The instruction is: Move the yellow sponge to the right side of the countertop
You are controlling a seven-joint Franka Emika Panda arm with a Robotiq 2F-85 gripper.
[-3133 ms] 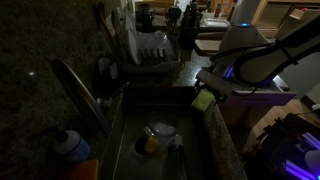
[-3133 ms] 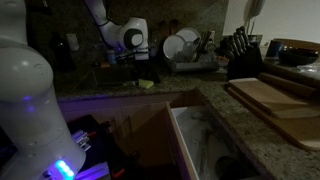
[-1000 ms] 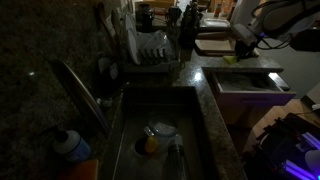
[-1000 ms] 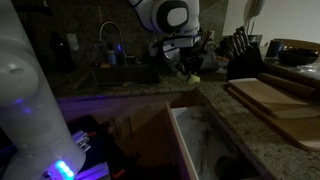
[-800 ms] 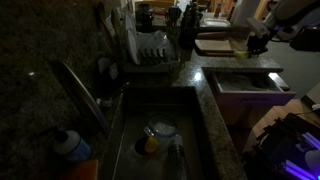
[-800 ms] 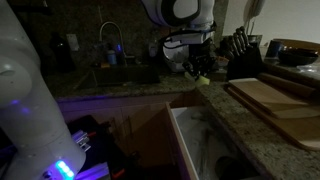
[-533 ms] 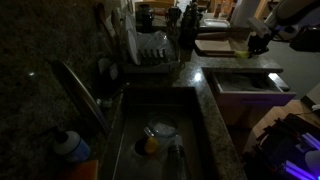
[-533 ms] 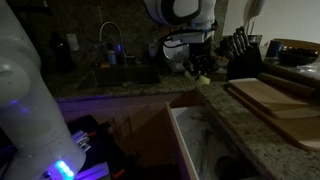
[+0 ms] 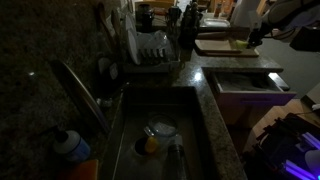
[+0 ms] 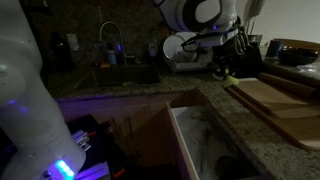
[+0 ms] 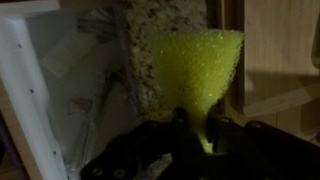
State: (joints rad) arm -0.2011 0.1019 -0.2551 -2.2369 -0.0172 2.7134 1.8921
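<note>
Three views, dim kitchen, one arm.

Exterior view along the sink: dark-topped bottle (image 9: 68, 143) at the near left, faucet (image 9: 78, 88) arching over the sink (image 9: 196, 125). Basin holds a bowl (image 9: 160, 129) and a round orange-yellow object (image 9: 149, 146), touching or nearly so. Dish rack (image 9: 150, 48) with upright plates stands behind the basin. To the right an open drawer (image 9: 245, 80) juts out. Beyond it lies a pale cutting board (image 9: 222, 45), and at the board's right end the gripper (image 9: 250, 38) hangs with a yellowish patch at its tip. That patch is clear of the board.

Exterior view from the opposite side: white robot base (image 10: 20, 90) fills the left. Faucet and dish rack sit along the back wall. Gripper is right of the rack, low over the countertop (image 10: 245, 135), just in front of a knife block (image 10: 240, 45). Cutting board lies further right and the open drawer below.

Wrist view: white drawer at left, then a strip of speckled granite, then wood at right. Yellow sponge (image 11: 195, 60) is over the granite strip near the wood, its lower end squeezed to a narrow neck between the two dark fingers (image 11: 170, 135). Fingers are closed tight on the sponge, which is held off the surface.
</note>
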